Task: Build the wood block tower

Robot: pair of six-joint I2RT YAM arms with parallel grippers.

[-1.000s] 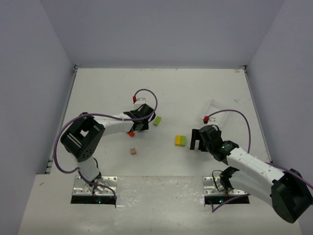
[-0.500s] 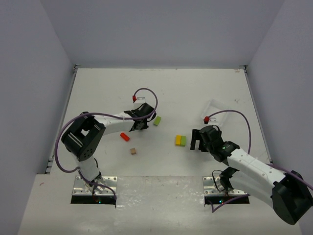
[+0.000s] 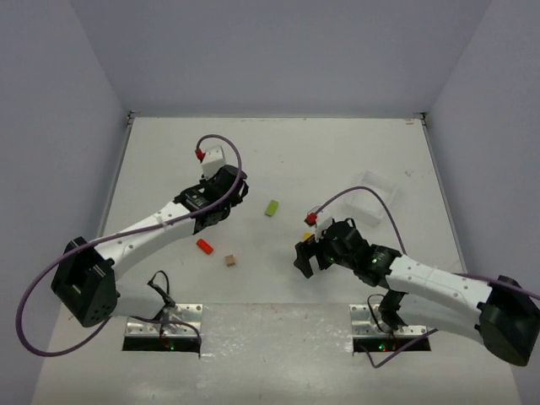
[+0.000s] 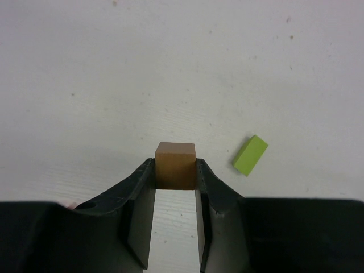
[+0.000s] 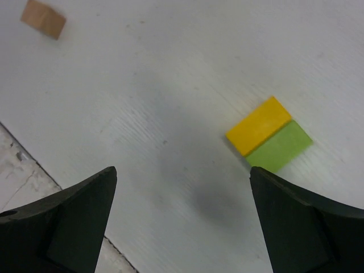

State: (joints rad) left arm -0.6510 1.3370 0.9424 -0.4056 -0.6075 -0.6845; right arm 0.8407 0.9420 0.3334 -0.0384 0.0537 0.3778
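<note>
My left gripper (image 3: 226, 191) is shut on a plain tan block (image 4: 175, 162), held between its fingertips (image 4: 147, 173). A lime green block (image 3: 272, 207) lies flat just right of it and also shows in the left wrist view (image 4: 249, 154). A red-orange block (image 3: 204, 246) and a second tan block (image 3: 229, 261) lie on the table in front. My right gripper (image 3: 305, 256) is open wide and empty above the table. Its wrist view shows a yellow block (image 5: 259, 125) and a lime green block (image 5: 280, 146) flat side by side, largely hidden under the right arm from above. No stack stands.
A white square tray (image 3: 380, 182) sits at the right behind the right arm. White walls bound the table on the left, back and right. The tan block also shows at the top left of the right wrist view (image 5: 44, 18).
</note>
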